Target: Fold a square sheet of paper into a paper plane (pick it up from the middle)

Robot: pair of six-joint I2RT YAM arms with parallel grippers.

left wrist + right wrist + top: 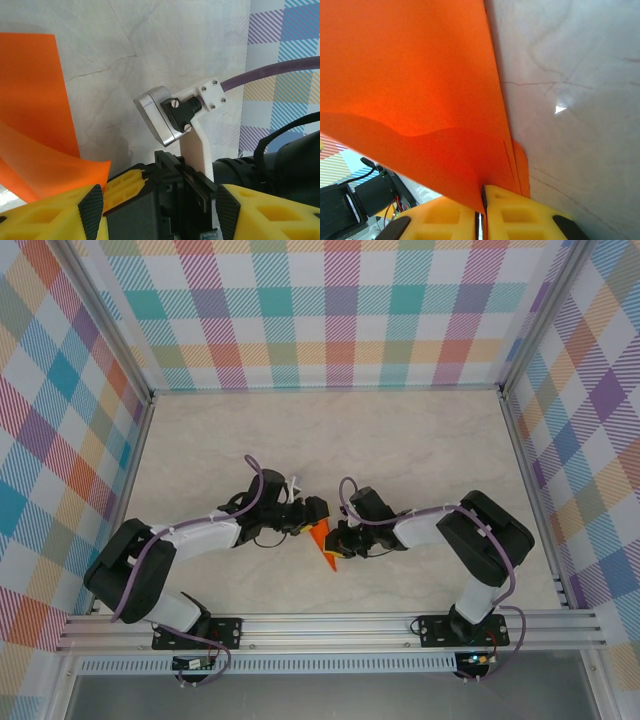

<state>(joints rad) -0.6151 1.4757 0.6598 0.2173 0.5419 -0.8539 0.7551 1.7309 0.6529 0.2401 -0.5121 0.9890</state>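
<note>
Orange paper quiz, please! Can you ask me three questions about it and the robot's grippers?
1. True or false: the right gripper is pinched shut on the paper.
2. What colour is the paper? A blue, B orange, C green.
3. Fill in the gap: the left gripper has its jaws ____, with nothing between them.

Key: 1 true; 2 B; 3 open.

No text, label, brand, number or sign can be read anywhere in any of these views
</note>
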